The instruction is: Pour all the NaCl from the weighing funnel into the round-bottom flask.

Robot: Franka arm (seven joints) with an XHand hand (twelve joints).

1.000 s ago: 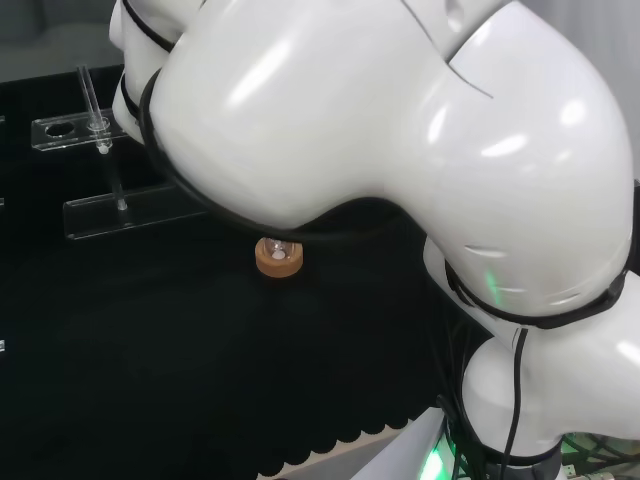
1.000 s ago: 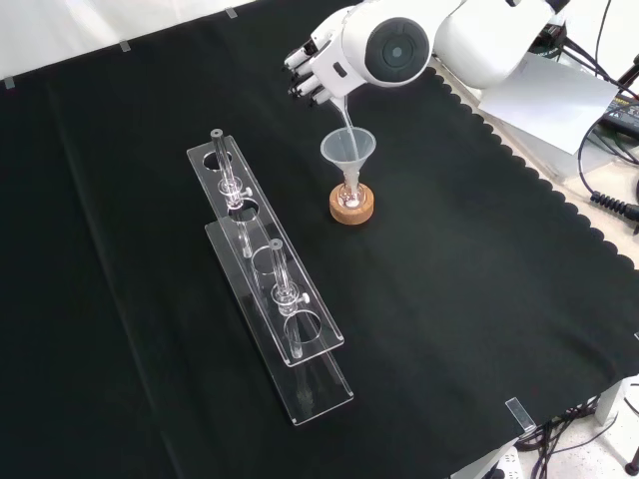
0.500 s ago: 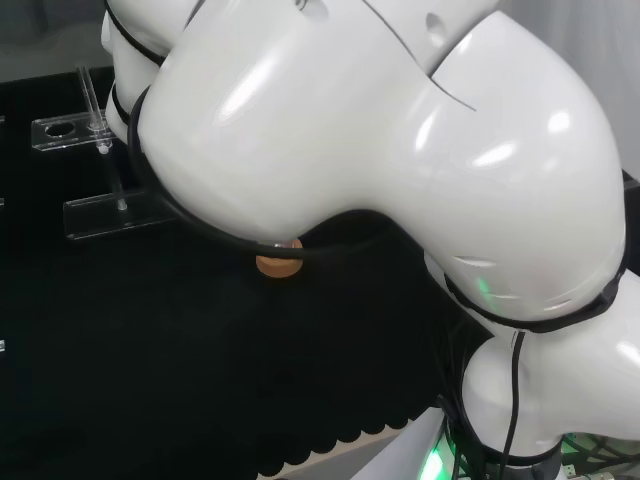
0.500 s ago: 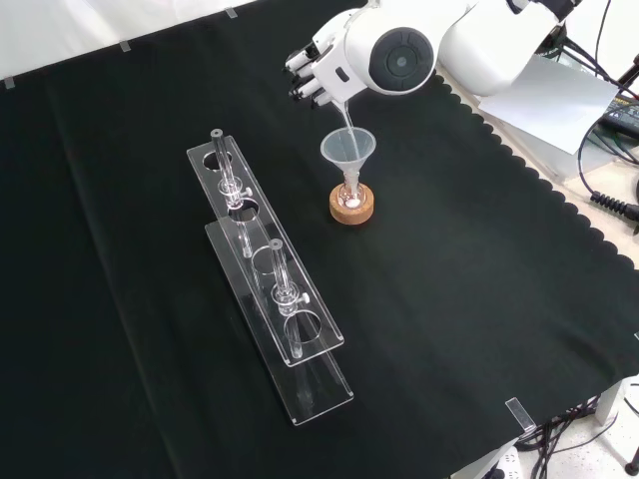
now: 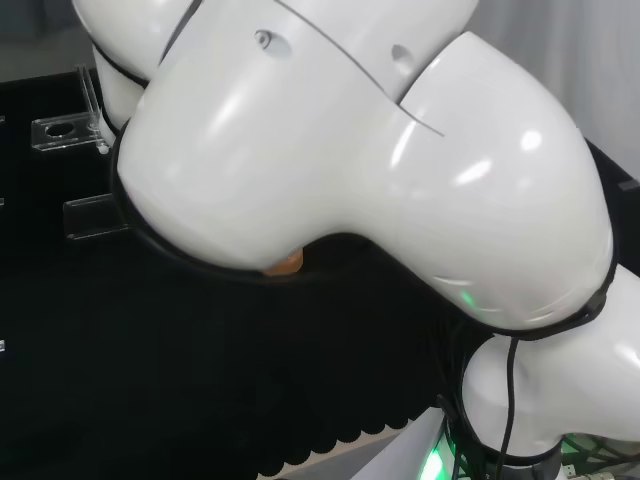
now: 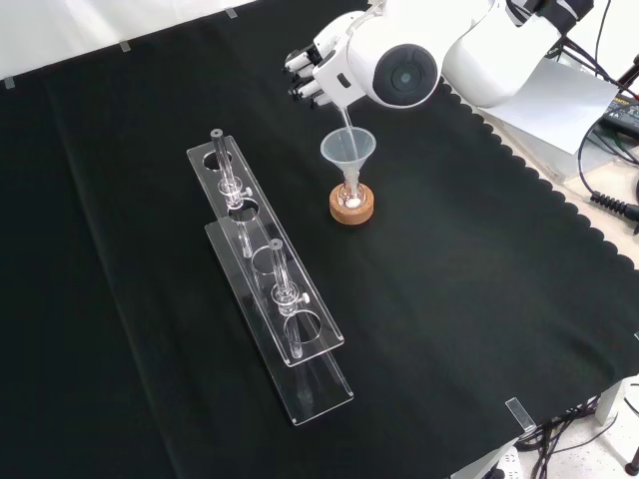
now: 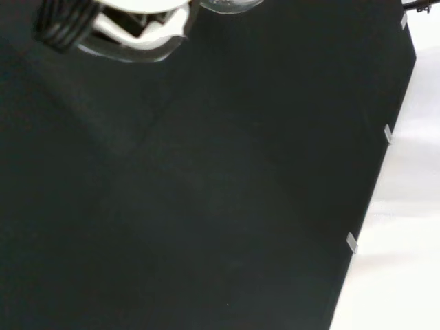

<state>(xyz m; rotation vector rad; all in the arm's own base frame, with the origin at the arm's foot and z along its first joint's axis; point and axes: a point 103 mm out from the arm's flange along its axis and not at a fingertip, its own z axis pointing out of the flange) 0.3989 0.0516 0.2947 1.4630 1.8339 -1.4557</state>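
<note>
Tilting weighing funnel in hand, clear funnel, no legible writing

Clear tube rack on black cloth.

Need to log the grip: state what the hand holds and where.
The hand holds the weighing funnel by its upper end, fingers curled round it; its spout points down into the funnel.

My hand is white with black fingertips, and my arm link is glossy white with a round grey cap. The cloth is plain black, scalloped along its edge. The stand is tan cork. The funnel and rack are clear, colourless.
</note>
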